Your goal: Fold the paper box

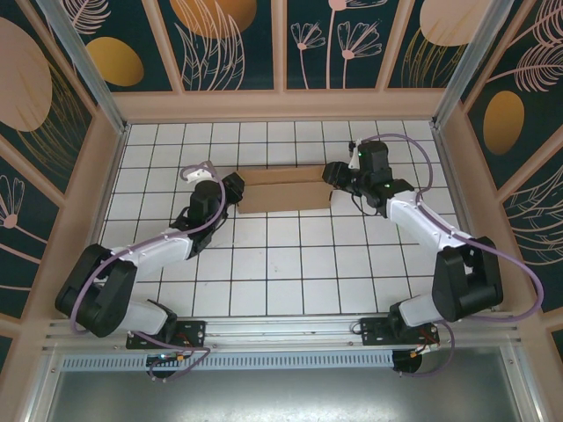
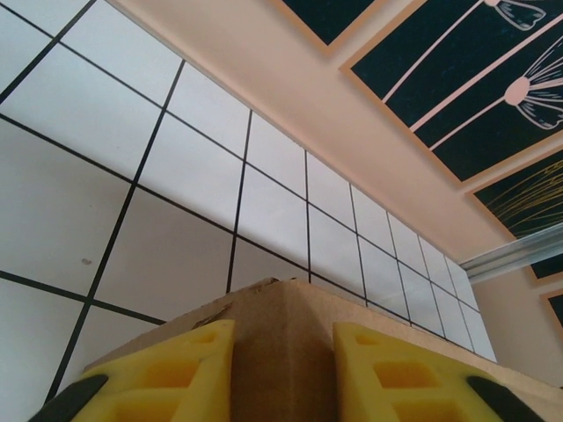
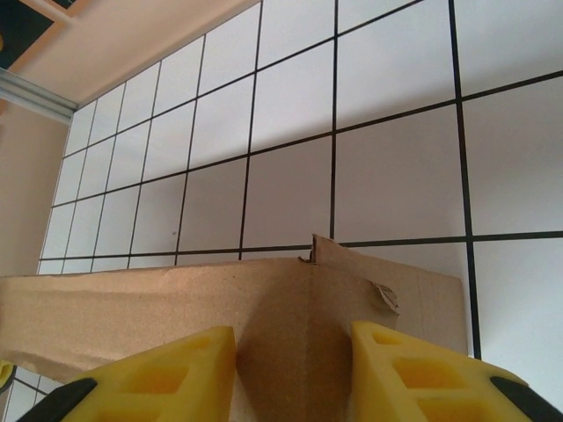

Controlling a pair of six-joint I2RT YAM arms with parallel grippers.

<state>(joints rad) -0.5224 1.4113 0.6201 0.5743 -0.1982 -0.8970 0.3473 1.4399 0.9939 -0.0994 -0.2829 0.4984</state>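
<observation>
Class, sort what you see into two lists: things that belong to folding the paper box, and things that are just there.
Belongs to the job:
paper box
left gripper, fingers clamping one end
right gripper, clamping the other end

Just there:
tiled table
patterned walls
metal rail

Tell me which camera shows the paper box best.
Top external: the whole paper box shows, with the left end effector and right end effector at its ends. Each wrist view gives a close-up of one cardboard end between yellow fingers.
</observation>
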